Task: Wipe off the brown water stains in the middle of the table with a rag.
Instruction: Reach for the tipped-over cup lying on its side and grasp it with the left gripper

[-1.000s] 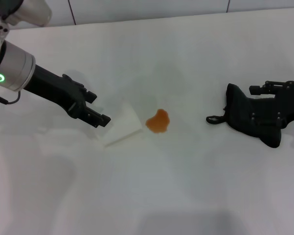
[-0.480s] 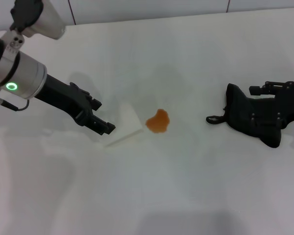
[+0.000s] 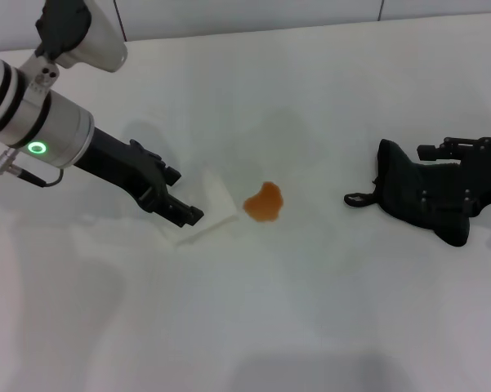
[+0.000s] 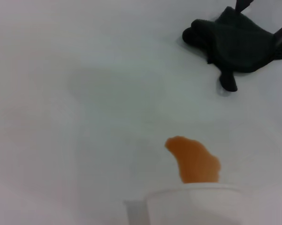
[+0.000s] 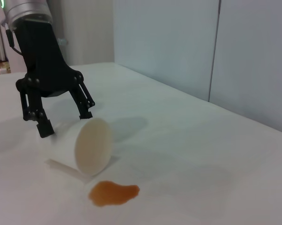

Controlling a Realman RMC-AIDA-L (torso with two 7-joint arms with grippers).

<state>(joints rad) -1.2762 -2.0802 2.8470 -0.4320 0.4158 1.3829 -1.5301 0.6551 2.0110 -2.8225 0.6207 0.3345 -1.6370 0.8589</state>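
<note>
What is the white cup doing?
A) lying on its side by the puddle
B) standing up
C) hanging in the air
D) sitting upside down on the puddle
A: the cup lies tipped over on the table, right beside the orange-brown puddle, with the open left pincer over it.

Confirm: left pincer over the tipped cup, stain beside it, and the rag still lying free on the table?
Yes, free. The head view shows the black rag under the right pincer, far from the stain. Left pincer is over the tipped cup.
</note>
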